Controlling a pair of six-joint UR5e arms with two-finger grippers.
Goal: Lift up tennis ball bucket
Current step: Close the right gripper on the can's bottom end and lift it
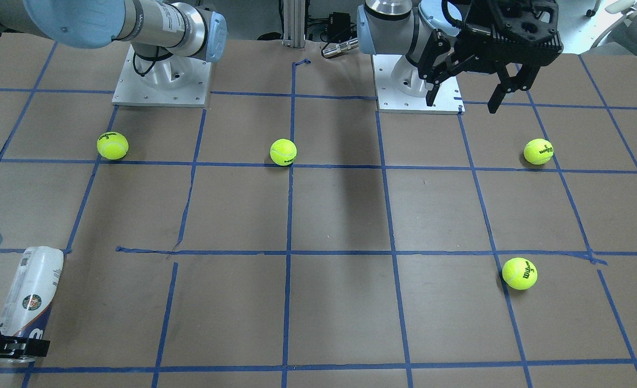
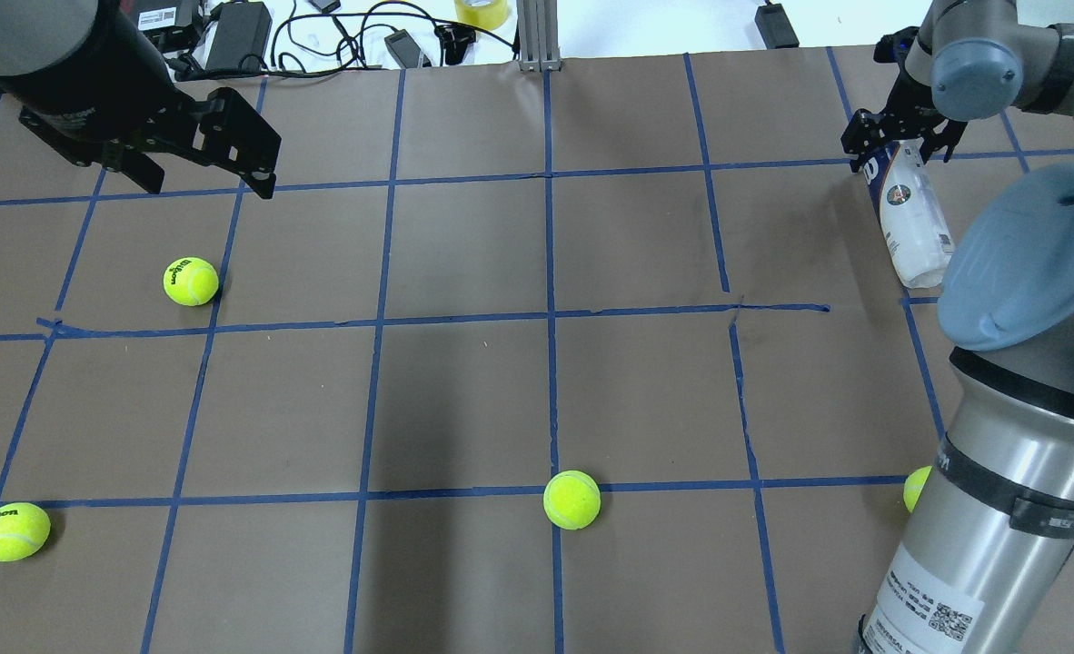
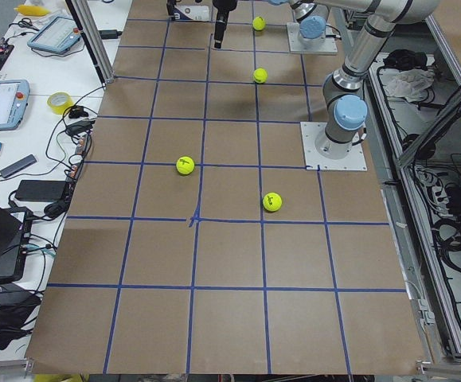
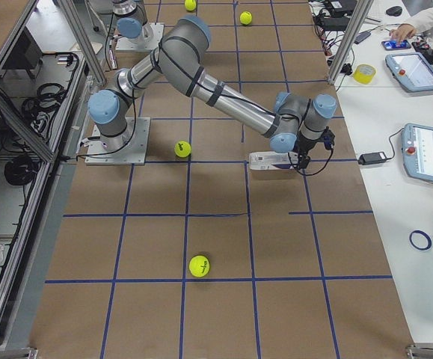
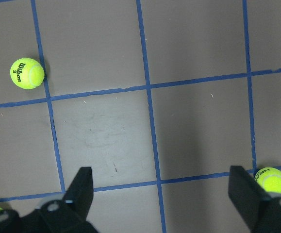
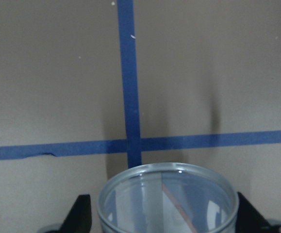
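The tennis ball bucket (image 2: 909, 218) is a clear can with a white label, lying on its side near the table's right edge; it also shows in the front view (image 1: 33, 291). My right gripper (image 2: 896, 145) is open and straddles the can's far end. In the right wrist view the can's round rim (image 6: 167, 194) sits between the two fingers (image 6: 80, 216), low over the table. I cannot tell if the fingers touch it. My left gripper (image 2: 228, 173) is open and empty, hovering over the table's far left, away from the can.
Several yellow-green tennis balls lie loose: one at left (image 2: 191, 281), one at near left (image 2: 13, 531), one in the middle (image 2: 571, 499), one partly behind my right arm (image 2: 916, 488). Cables and adapters lie past the table's far edge (image 2: 319, 36).
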